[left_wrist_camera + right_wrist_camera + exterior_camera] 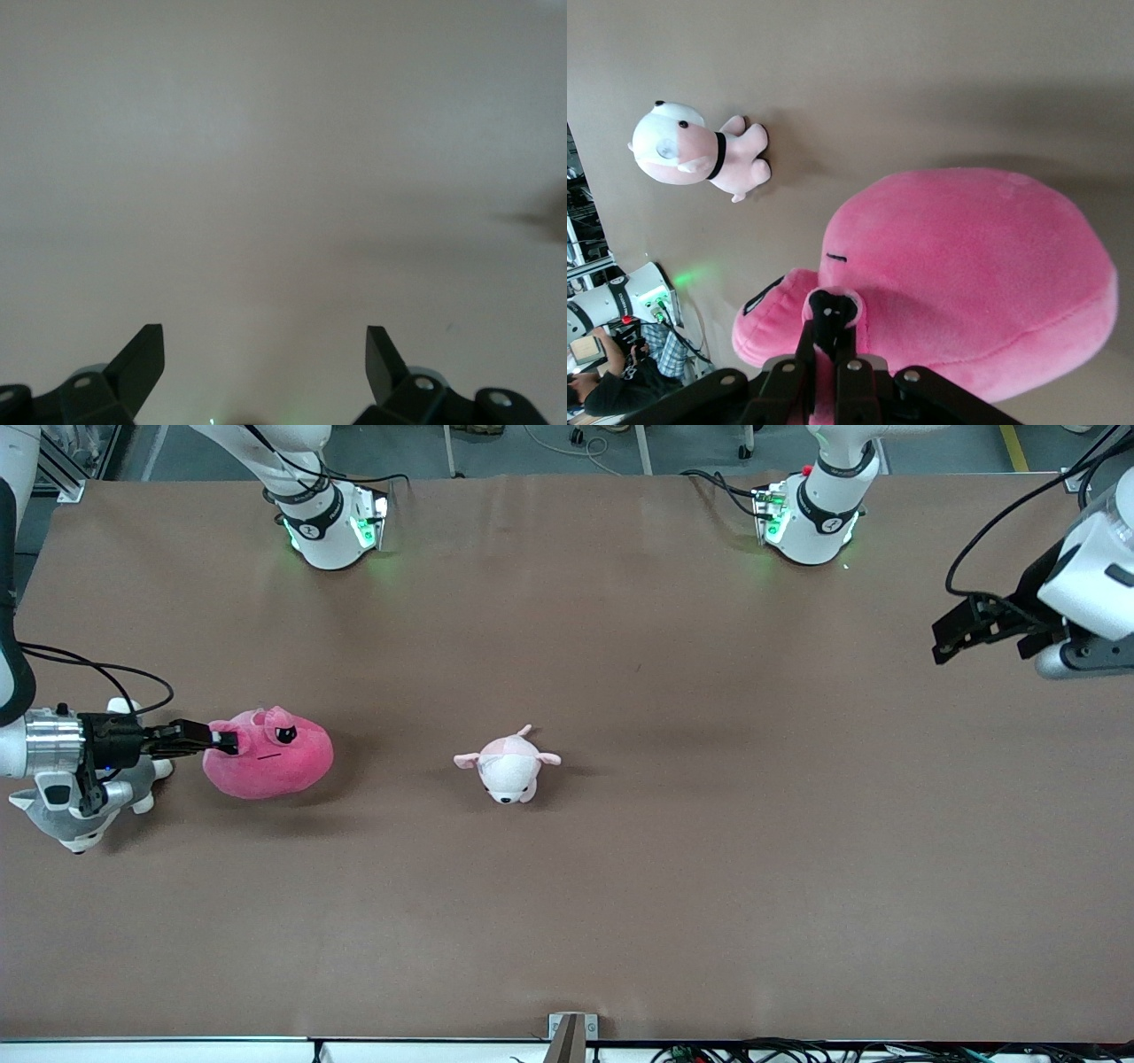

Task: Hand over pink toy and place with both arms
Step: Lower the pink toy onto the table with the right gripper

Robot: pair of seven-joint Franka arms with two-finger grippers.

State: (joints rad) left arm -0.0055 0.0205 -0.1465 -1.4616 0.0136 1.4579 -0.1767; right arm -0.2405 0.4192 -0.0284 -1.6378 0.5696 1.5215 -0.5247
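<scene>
The pink toy [270, 766], a round hot-pink plush with dark eyes, is at the right arm's end of the table; it fills the right wrist view [974, 266]. My right gripper [226, 740] is shut on a fold of it beside an eye, as the right wrist view shows [830, 323]. I cannot tell whether the toy rests on the table or hangs just above it. My left gripper [943, 642] is open and empty, up over the left arm's end of the table; its view [266, 341] shows only bare tabletop.
A pale pink-and-white plush animal [507, 766] lies mid-table, also in the right wrist view [700, 155]. A grey-and-white plush [66, 815] lies under the right wrist. The two arm bases [332, 522] [811, 514] stand along the table's edge farthest from the front camera.
</scene>
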